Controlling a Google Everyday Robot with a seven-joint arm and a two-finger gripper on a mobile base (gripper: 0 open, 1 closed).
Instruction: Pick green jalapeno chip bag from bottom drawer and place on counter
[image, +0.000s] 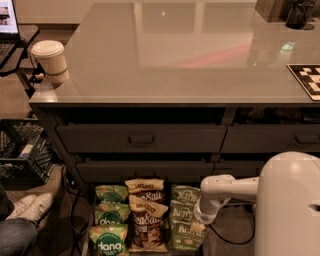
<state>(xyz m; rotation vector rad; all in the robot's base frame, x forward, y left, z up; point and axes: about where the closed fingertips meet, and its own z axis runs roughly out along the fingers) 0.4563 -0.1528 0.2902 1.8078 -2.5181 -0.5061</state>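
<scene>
The bottom drawer (91, 210) is pulled open at floor level and holds rows of chip bags. The pale green jalapeno chip bag (184, 231) with white "Kettle" lettering lies in the right column, with a similar bag (184, 196) behind it. My gripper (202, 220) hangs from the white arm (290, 205) at the right edge of the front Kettle bag, touching or just above it. Brown "Sea Salt" bags (145, 220) fill the middle column and bright green "dang" bags (110, 242) the left. The glossy grey counter (175, 55) spreads above the drawers.
A white paper cup (50, 60) stands on the counter's left corner. A checkered board (307, 77) lies at its right edge and dark containers (300, 12) at the far right. A black crate (22, 150) and a person's shoes (25, 205) are on the floor at the left.
</scene>
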